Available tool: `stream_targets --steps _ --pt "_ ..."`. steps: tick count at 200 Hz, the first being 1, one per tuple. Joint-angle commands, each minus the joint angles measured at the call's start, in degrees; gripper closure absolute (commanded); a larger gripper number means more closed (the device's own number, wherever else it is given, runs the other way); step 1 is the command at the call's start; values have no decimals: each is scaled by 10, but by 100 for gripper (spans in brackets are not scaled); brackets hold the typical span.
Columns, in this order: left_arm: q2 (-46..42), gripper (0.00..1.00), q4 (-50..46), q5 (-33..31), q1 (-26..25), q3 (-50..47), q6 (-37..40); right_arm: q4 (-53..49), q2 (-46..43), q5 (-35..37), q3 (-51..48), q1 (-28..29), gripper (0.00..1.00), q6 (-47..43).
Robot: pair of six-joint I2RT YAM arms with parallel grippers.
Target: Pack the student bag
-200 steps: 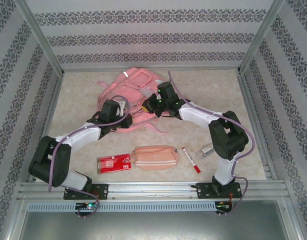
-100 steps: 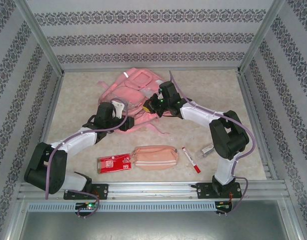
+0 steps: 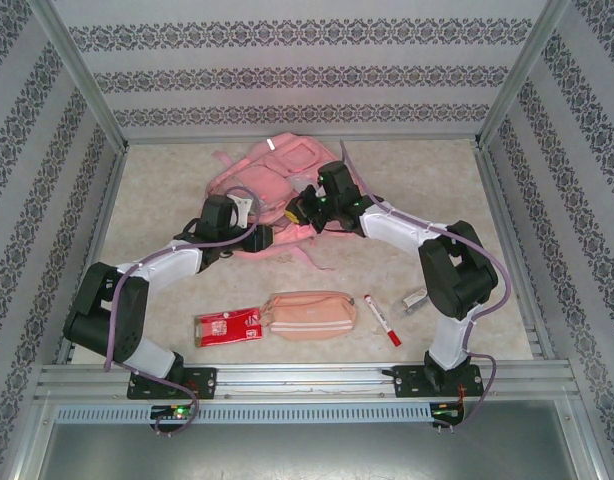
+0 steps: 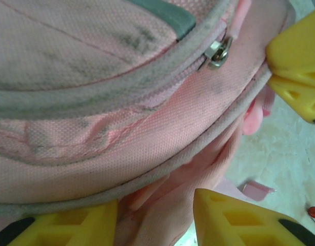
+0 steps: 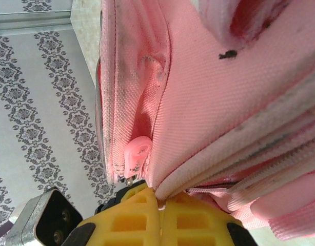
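The student bag (image 3: 277,170), a large pink backpack, lies at the back middle of the table. My right gripper (image 3: 293,213) is at its near right edge, and my left gripper (image 3: 259,239) is at its near left edge. In the right wrist view the yellow fingers (image 5: 142,215) are shut on the bag's grey piped seam (image 5: 209,169), beside a pink zip pull (image 5: 137,154). In the left wrist view my left gripper (image 4: 152,223) stands open, with loose pink bag fabric (image 4: 168,189) lying between the fingers. A metal zip slider (image 4: 219,50) shows above.
A small pink pencil pouch (image 3: 309,312) lies near the front, with a red packet (image 3: 227,326) to its left and a red marker (image 3: 382,320) to its right. A small grey item (image 3: 415,300) lies by the right arm's base. Patterned walls enclose the table.
My left gripper has gone from shut to open, and the left arm has shifted slightly. The bag has slid a little to the right and back. The right gripper keeps its hold.
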Motion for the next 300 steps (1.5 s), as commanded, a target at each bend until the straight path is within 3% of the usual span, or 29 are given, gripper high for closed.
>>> stream_targets --steps 1,54,73,95,149,237,249,254,279,300 --pt "9 57 45 9 5 26 -5 58 -32 -51 13 35 100 31" --pt "46 71 57 36 5 45 -15 62 -37 -53 11 53 100 37" --pt "40 81 66 37 5 44 -10 61 -41 -52 5 55 100 35" --pt "26 100 57 41 7 44 3 54 -47 -47 -5 50 100 26" --pt "-28 100 25 6 33 6 3 19 -71 -31 -35 21 100 -20" --pt "-47 100 56 94 31 -54 3 12 -94 -77 -83 -58 100 -54" --pt "-48 100 60 101 12 -48 -1 9 -97 -64 -87 -47 71 -58" --pt "-47 100 57 103 3 -43 -1 3 -101 -51 -90 -40 65 -61" --pt "-40 100 72 117 -32 -25 -26 3 -112 -26 -77 -20 59 -149" --pt "-37 100 96 123 -44 -17 -52 -36 -137 -63 -46 -57 58 -405"
